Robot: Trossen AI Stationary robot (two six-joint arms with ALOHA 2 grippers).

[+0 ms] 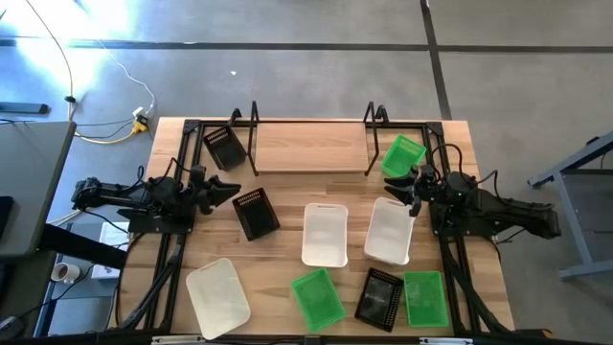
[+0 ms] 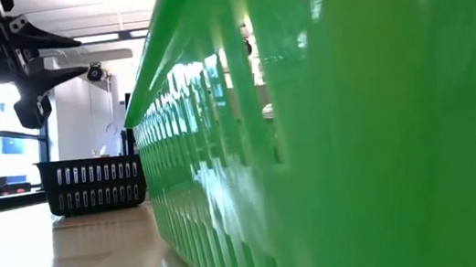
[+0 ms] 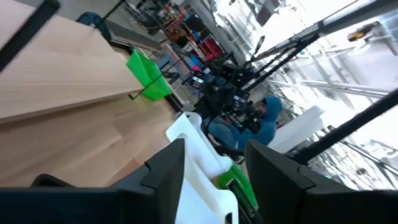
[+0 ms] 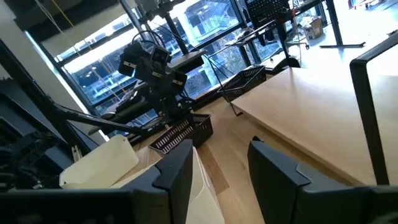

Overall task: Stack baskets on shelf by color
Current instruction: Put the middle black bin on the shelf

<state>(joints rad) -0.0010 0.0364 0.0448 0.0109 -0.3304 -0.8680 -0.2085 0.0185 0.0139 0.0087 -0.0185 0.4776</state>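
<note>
A: Where do the grippers stand?
B: The left gripper (image 1: 233, 191) is at the table's (image 1: 287, 196) left side, fingers parted and holding nothing, just beside a black basket (image 1: 256, 213). The right gripper (image 1: 395, 190) is at the right side, likewise spread and empty, above the edge of a white basket (image 1: 390, 230).

A: And the shelf?
B: The shelf (image 1: 311, 144) runs along the far edge. One black basket (image 1: 223, 148) sits at its left end, one green basket (image 1: 402, 155) tilted at its right end.

A: The remaining baskets?
B: A white one (image 1: 325, 234) lies mid-table, another white one (image 1: 217, 297) near the front left. Along the front: a green one (image 1: 317, 298), a black one (image 1: 379, 298), then a green one (image 1: 424, 298), the last two touching.

A: The low view?
B: A green basket wall (image 2: 340, 138) fills it; which front basket it belongs to is uncertain. A black basket (image 2: 92, 183) stands beyond, under an arm
</note>
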